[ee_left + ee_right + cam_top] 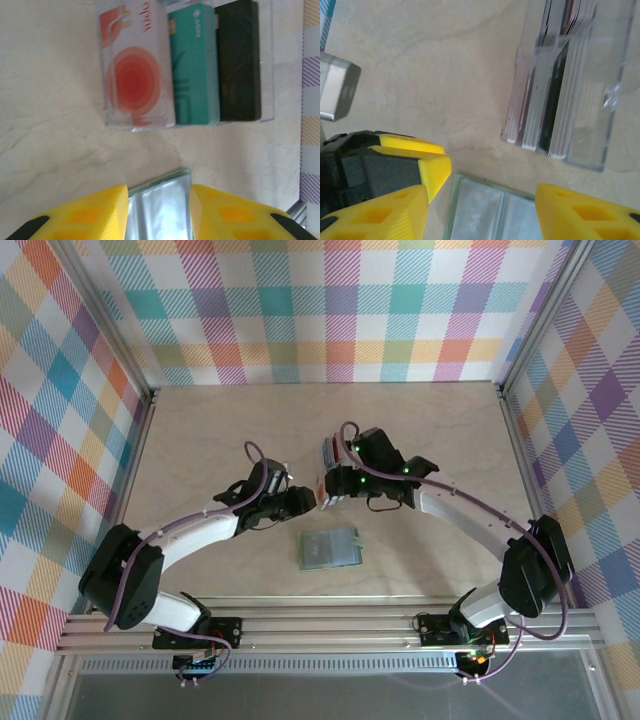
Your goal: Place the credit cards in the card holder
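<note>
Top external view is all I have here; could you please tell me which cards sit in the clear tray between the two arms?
Observer: The left wrist view shows the clear tray holding a red-and-white card, a teal card and a black card, side by side.
Operator: Thank you. Does the card holder lie open?
Observer: Yes. In the right wrist view the card holder lies open, its clear inner pockets facing up.
Operator: And are the right fingers apart?
Observer: The right fingers stand wide apart and hold nothing; the card holder shows between them.
</note>
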`<state>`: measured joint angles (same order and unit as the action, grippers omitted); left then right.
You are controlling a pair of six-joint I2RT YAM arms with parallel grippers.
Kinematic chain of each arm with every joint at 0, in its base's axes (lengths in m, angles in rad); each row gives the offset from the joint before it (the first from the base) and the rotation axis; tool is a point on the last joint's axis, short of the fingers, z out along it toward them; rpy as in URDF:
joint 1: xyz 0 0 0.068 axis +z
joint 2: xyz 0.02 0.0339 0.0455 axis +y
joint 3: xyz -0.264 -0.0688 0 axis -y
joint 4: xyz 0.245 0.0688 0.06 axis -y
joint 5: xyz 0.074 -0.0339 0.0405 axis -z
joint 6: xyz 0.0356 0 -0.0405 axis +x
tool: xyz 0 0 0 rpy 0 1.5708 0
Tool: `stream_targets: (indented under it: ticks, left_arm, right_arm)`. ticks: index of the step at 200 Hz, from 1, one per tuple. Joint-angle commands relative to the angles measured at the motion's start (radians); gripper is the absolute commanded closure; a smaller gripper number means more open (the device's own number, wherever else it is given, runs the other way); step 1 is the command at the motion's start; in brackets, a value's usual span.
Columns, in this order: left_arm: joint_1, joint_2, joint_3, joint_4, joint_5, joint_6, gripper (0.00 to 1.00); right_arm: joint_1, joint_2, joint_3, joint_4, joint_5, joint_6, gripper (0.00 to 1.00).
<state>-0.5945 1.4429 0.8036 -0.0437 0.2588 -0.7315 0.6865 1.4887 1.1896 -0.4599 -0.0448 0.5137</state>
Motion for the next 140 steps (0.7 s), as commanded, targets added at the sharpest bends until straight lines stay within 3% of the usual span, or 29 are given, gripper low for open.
stream_targets:
  ticks: [1,43,140]
  left_arm:
    - [0.015,0.062,0.071,0.038,0.058,0.033,0.65]
    - [0.025,0.162,0.150,0.036,0.095,0.042,0.68]
    - [0.046,0.237,0.149,0.070,0.123,0.049,0.69]
  right_arm:
    - [-0.031,0.058,0.062,-0.066,0.001,-0.061,0.43]
    - [-0.033,0.165,0.142,-0.096,0.022,-0.092,0.43]
    - [-0.033,0.313,0.273,-0.164,0.095,-0.139,0.42]
